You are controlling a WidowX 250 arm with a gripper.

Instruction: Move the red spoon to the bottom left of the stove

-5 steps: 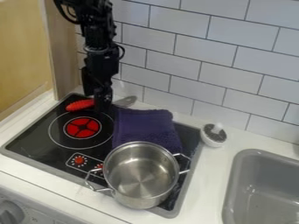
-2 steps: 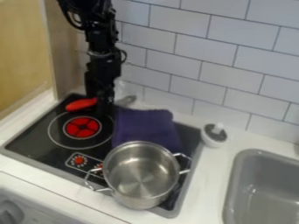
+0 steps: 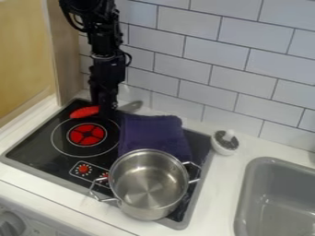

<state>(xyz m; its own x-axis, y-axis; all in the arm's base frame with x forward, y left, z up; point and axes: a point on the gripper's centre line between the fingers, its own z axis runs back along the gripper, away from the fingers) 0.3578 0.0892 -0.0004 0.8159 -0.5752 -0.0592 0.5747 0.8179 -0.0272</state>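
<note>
The gripper (image 3: 106, 110) hangs low over the back left of the black stove (image 3: 38, 146), pointing down across the middle of the spoon. To its left shows the red handle of the spoon (image 3: 84, 111), behind the burner ring. On the gripper's right side, the grey end of the spoon (image 3: 131, 106) lies near the stove's back edge, by the wall. The black gripper hides the spoon's middle part and blends into the dark stove top.
A purple folded cloth (image 3: 154, 134) lies right of the gripper. The steel pot (image 3: 149, 184) stands at the stove's front right. A small white holder (image 3: 225, 142) and grey sink (image 3: 275, 203) are farther right; a wooden panel (image 3: 66, 55) rises at left.
The gripper has shifted slightly left and down since the middle frame. The red handle sits a little lower and looks tilted slightly differently. Pot and cloth have stayed put.
</note>
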